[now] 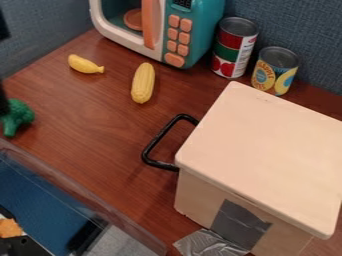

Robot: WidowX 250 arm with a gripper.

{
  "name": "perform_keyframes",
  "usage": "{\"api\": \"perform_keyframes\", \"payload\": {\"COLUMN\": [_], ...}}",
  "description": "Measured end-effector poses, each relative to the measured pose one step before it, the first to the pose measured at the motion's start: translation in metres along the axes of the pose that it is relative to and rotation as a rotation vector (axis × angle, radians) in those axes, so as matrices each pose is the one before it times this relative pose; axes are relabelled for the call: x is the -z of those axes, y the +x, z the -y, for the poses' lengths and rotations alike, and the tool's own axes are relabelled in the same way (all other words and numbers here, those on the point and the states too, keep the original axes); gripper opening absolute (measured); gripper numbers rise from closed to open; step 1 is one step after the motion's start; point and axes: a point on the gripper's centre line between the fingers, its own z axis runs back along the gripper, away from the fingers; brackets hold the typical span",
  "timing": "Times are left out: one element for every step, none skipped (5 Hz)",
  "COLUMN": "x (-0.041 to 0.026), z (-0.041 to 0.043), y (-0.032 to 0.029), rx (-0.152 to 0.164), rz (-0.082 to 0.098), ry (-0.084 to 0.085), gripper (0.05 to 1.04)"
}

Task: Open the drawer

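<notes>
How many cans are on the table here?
2. The taller can stands just right of the toy microwave; the shorter can is to its right, behind the pale box. Others could be hidden by the box.

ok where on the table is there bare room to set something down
Widest bare patch of the table: between the broccoli, the corn and the black handle, down to the clear bin's rim. Crowded: back right, two cans between the microwave and the box.

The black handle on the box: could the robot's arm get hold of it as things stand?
Probably yes: the handle juts out over bare tabletop, and the toy corn lies apart from it. Reach itself is hard to judge.
</notes>
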Motion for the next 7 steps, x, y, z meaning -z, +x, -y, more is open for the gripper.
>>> {"api": "perform_keyframes", "payload": {"x": [0.01120,0.00919,0.01703,0.01474,0.01626,0.01367,0.01276], "z": [0.00566,0.00802,0.01208,0.01121,0.00892,0.01013,0.01233], "y": [0.02425,0.02518,0.02596,0.03229,0.01547,0.00935,0.00230], "rx": [-0.0597,-0.0586,-0.0578,-0.0555,-0.0425,-0.0225,-0.0105], "rz": [0.0450,0.0472,0.0086,0.0637,0.0342,0.0055,0.0086], "ry": [0.0616,0.0316,-0.0251,0.0017,-0.0127,-0.0151,-0.0177], "gripper": [1.000,0.999,0.999,1.000,0.999,0.999,1.000]}}
